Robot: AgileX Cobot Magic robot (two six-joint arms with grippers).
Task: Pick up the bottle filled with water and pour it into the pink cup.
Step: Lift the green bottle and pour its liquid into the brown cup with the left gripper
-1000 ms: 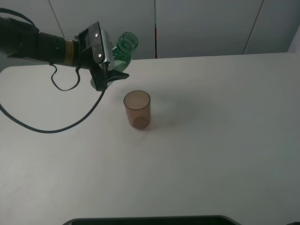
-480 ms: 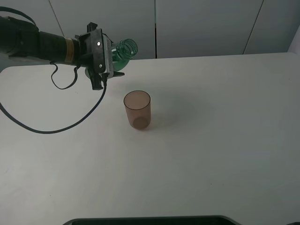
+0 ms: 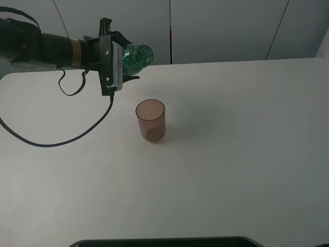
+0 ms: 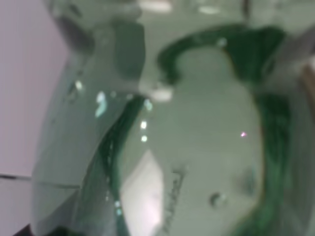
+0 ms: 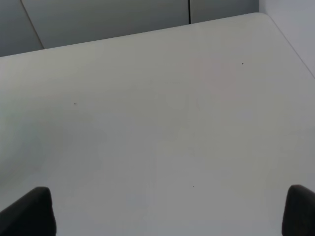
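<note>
My left gripper (image 3: 122, 63) is shut on the green transparent bottle (image 3: 138, 55), held above the table, up and to the left of the pink cup (image 3: 150, 120). The bottle lies nearly level, its open mouth pointing right and short of the cup's rim. No stream of water shows between them, and the cup looks empty. In the left wrist view the bottle's green wall (image 4: 197, 137) fills the picture, blurred; the water inside cannot be made out. My right gripper (image 5: 167, 216) is open over bare table, only its dark fingertips (image 5: 29, 212) showing.
The white table (image 3: 231, 154) ends at grey wall panels behind. A black cable (image 3: 67, 140) droops from the left arm onto the table left of the cup. A dark edge (image 3: 164, 241) runs along the near side.
The left wrist has rolled and lifted a little, tipping the bottle from slanting upward to nearly level, mouth toward the right. The cup has stayed put.
</note>
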